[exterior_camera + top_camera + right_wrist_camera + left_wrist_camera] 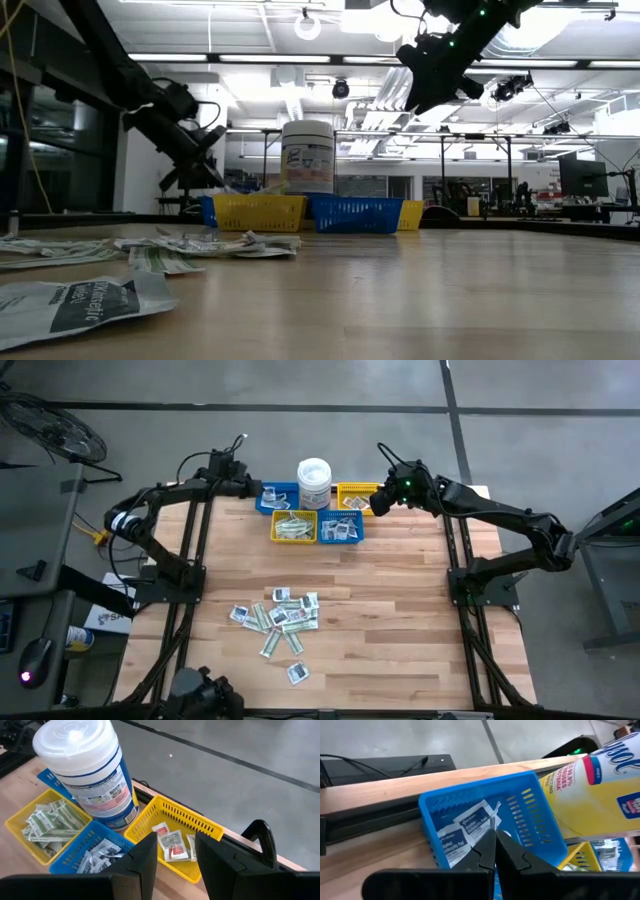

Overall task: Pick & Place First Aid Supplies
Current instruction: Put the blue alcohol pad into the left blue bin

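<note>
The first aid supplies lie as a loose pile of flat packets (280,615) on the wooden table's near half. Several more sit in small bins at the far edge. My left gripper (495,834) is shut over the far-left blue bin (485,795), which holds white packets with blue print (465,827). A thin white packet edge (495,815) sticks out past its tips. My right gripper (175,840) hovers open and empty above the far-right yellow bin (175,827), where red-and-white packets (172,845) lie. My left gripper pinches a thin white packet between its two fingertips; only a narrow edge (495,815) shows beyond them, seen edge-on. The fingers slant down from the table's left side toward the bin. The packet sits clear above the bin's floor.
A white lidded tub (314,482) stands among the bins. In front of it are a yellow bin (294,526) of green-and-white strips and a blue bin (342,528) of white packets. One packet (298,673) lies alone near the front edge. Bare wood lies to the right.
</note>
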### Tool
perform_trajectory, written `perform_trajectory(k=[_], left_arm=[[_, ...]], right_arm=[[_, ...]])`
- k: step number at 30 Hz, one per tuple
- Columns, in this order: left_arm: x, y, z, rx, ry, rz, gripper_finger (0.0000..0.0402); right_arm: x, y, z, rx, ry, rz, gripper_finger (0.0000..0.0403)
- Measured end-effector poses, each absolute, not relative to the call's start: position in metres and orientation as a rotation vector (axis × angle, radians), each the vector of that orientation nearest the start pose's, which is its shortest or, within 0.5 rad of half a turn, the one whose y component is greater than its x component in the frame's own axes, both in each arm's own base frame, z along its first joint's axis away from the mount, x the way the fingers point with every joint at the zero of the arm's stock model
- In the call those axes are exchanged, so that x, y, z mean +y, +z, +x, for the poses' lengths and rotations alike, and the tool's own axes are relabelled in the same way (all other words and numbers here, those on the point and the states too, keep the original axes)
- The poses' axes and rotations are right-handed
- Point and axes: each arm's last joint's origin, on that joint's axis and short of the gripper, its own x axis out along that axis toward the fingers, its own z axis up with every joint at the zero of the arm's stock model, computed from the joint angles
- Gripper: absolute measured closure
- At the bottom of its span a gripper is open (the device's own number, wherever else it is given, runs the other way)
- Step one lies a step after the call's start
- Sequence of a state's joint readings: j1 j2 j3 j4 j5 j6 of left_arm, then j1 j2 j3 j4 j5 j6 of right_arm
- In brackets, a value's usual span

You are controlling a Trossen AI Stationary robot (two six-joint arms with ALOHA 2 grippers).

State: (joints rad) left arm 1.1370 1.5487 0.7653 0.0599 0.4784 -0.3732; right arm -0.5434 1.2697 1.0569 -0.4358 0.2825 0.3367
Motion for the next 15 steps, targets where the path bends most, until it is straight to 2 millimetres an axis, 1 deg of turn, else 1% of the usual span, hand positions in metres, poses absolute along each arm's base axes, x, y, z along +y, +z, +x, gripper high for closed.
perform_trajectory(k=[4,7,10,15], left_arm=[[0.2684,0.1767,0.139,0.392,0.725,-0.873,0.04],[0.2676,0.1761,0.1389,0.4,0.717,-0.879,0.0389],[0.2673,0.1763,0.1393,0.402,0.694,-0.869,0.0362],[0.2673,0.1762,0.1393,0.402,0.694,-0.869,0.0299]], right_arm=[[-0.1465,0.3046,0.2268,0.523,-0.903,0.396,0.0277],[-0.1464,0.3047,0.2268,0.524,-0.902,0.393,0.0277],[-0.1465,0.3046,0.2268,0.525,-0.902,0.391,0.0277],[-0.1465,0.3045,0.2267,0.538,-0.895,0.366,0.0277]])
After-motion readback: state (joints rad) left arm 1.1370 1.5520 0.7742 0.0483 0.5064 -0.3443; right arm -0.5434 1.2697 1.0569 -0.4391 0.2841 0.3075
